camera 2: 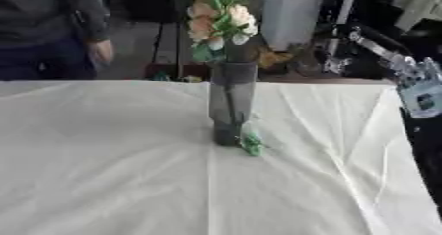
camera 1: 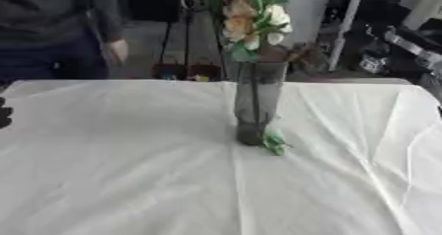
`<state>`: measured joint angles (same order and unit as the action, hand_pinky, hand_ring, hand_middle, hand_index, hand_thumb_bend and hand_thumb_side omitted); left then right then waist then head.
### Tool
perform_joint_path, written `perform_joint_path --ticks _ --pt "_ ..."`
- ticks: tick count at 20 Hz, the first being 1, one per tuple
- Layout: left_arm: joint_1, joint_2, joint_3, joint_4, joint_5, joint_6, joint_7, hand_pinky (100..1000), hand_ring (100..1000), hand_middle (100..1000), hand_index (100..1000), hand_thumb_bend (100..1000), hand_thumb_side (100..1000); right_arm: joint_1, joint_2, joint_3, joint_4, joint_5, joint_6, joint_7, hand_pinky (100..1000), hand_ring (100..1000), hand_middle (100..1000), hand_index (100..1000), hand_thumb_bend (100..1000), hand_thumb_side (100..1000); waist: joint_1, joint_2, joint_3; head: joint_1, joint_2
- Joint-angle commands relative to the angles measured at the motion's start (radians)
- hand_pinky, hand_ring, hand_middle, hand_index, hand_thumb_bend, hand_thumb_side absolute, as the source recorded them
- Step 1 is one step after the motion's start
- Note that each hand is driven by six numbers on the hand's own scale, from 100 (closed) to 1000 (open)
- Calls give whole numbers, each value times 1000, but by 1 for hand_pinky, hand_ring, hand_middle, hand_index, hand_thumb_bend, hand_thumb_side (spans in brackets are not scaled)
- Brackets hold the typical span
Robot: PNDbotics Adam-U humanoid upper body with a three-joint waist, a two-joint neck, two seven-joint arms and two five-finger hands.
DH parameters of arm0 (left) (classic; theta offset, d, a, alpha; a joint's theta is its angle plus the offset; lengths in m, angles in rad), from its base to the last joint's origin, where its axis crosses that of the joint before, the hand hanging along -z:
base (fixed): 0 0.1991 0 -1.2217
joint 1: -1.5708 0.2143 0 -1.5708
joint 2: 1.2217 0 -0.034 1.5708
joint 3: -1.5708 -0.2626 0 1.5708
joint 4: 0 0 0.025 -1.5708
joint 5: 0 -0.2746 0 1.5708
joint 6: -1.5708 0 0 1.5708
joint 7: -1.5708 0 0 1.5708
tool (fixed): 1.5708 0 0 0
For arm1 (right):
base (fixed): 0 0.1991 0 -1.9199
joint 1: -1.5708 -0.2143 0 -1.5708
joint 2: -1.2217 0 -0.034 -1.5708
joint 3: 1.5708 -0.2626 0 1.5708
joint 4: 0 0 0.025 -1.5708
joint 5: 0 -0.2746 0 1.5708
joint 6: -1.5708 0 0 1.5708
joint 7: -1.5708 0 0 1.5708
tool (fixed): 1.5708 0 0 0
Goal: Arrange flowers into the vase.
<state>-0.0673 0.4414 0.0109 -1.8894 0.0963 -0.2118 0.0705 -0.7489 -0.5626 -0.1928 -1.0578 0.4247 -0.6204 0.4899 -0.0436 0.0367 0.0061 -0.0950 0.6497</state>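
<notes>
The dark glass vase (camera 1: 255,103) stands upright near the table's (camera 1: 121,179) far edge, holding pale flowers (camera 1: 252,19). A green leaf (camera 1: 276,143) lies touching its base. The left hand (camera 1: 4,113) barely shows at the left edge; its fingers cannot be judged.

White cloth (camera 1: 129,179) across the whole table, plain, creased, no pattern. The vase (camera 1: 256,100) reads smoky grey, see-through, with a dark stem showing inside. Above it the flowers (camera 1: 250,21) show peach and cream-white among green leaves. A small green sprig (camera 1: 276,144) sits at the vase's foot. At the left edge, the left hand (camera 1: 4,113) shows black.
</notes>
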Motion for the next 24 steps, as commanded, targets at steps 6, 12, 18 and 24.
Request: perform_joint_path --ticks 6,12,18,24 --pt "-4 27 13 -15 -4 -15 -14 816 782 756 725 490 782 78 -57 -51 -114 -84 47 -138 820 815 720 794 100 684 4 -4 -2 0 9" --pt "-3 23 14 -20 -5 -28 -34 812 777 750 717 497 785 156 -55 -90 -161 -143 86 -205 767 795 698 782 100 674 3 -1 0 -20 -5" --pt "1 17 8 -24 1 -36 -49 813 778 752 728 500 788 195 -41 -110 -208 -168 113 -222 760 792 690 782 100 682 8 1 -3 -25 -3" --pt "2 10 5 -27 7 -41 -53 812 777 753 735 500 796 208 -29 -120 -234 -180 133 -213 770 797 694 788 100 698 11 -1 -5 -22 -9"
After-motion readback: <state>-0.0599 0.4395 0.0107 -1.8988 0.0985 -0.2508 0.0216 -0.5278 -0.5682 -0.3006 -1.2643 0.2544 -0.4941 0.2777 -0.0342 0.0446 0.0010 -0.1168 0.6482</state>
